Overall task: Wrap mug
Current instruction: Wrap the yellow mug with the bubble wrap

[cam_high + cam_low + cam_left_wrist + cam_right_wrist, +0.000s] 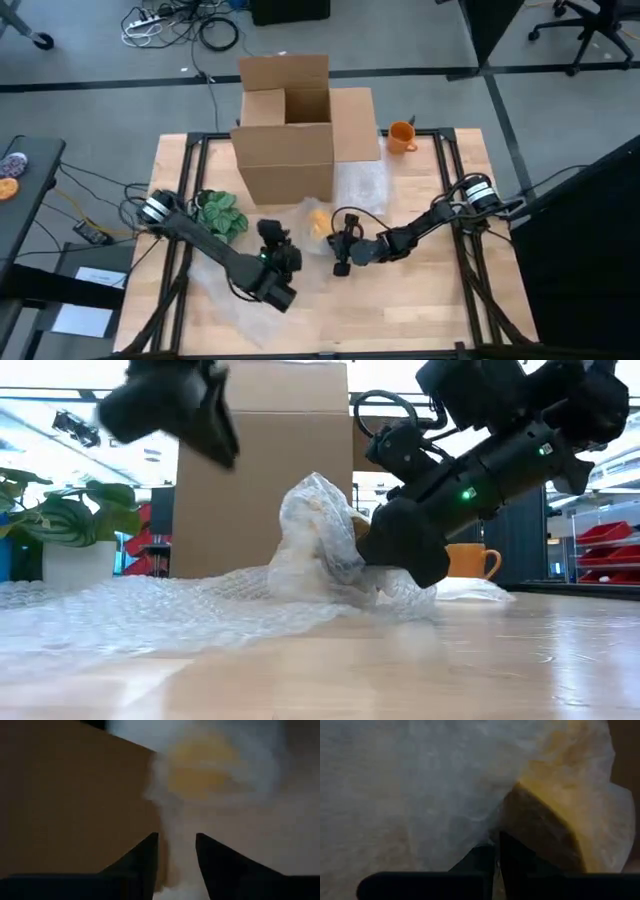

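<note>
The wrapping looks well under way: the mug (316, 224) sits just in front of the box (285, 130), near mid-bench, already draped in bubble wrap (320, 540), its orange showing through the film in both wrist views. The step in hand seems to be drawing the loose sheet tight round it.

The right gripper (496, 865) is beside the mug, on the side away from the plant (220, 213), with its fingers closed together on a fold of wrap, pressed against the bundle. The left gripper (176, 857) hovers off the bench on the plant side of the mug, fingers apart, wrap between them but nothing visibly gripped.

Next, I judge, the left gripper should pinch the free edge and fold it over while the right holds the bundle steady.

A second orange mug (401, 135) stands beside the box.
</note>
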Available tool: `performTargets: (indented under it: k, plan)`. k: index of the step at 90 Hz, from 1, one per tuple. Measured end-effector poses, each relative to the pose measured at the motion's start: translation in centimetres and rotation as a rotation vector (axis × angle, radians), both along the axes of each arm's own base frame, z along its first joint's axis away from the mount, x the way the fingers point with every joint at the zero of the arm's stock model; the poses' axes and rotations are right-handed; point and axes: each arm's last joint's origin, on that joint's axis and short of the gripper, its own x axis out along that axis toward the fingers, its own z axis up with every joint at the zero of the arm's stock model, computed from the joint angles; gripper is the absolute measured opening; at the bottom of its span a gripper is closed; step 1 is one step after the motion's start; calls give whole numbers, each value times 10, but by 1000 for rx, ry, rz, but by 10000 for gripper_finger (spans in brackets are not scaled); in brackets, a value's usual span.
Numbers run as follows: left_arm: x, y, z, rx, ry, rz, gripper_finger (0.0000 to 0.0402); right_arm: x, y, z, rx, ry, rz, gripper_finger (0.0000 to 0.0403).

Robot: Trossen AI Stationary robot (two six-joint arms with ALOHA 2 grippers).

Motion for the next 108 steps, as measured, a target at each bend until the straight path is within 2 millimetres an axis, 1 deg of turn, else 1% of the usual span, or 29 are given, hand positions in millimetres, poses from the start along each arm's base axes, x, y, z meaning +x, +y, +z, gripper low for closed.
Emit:
performTargets:
  k: [6, 11, 19, 28, 33, 38, 45, 61, 71, 77, 88, 96, 108]
  plan:
    - [0, 2, 4, -5, -98, -6, 117, 0, -2, 0, 0, 0, -4, 0]
    - [4, 5, -2, -11, -124, -21, 117, 1, -4, 0, 1, -3, -11, 0]
    - [15, 12, -21, -26, -155, -34, 117, 3, -8, 2, 7, -25, -25, 1]
    - [32, 22, -48, -57, -195, -65, 117, 5, -12, 3, 11, -39, -39, 6]
    - [40, 25, -58, -70, -230, -93, 117, 5, -14, 3, 12, -39, -45, 12]
    - [49, 27, -63, -78, -274, -115, 117, 6, -16, 3, 23, -41, -58, 21]
    - [58, 28, -62, -93, -350, -146, 117, 6, -20, 2, 47, -47, -84, 35]
    - [66, 38, -76, -74, -318, -136, 117, 6, -22, 1, 63, -49, -104, 69]
    - [69, 42, -82, -84, -311, -125, 117, 2, -14, 2, 47, -19, -84, 84]
    - [69, 44, -86, -93, -298, -120, 117, -4, -8, 6, 21, 25, -74, 91]
    - [69, 46, -88, -100, -293, -108, 117, -17, 2, 15, 10, 107, -44, 97]
    - [69, 46, -88, -100, -289, -106, 117, -28, 12, 25, 10, 142, -18, 98]
    - [69, 46, -88, -102, -292, -102, 117, -38, 27, 47, 39, 84, 41, 95]
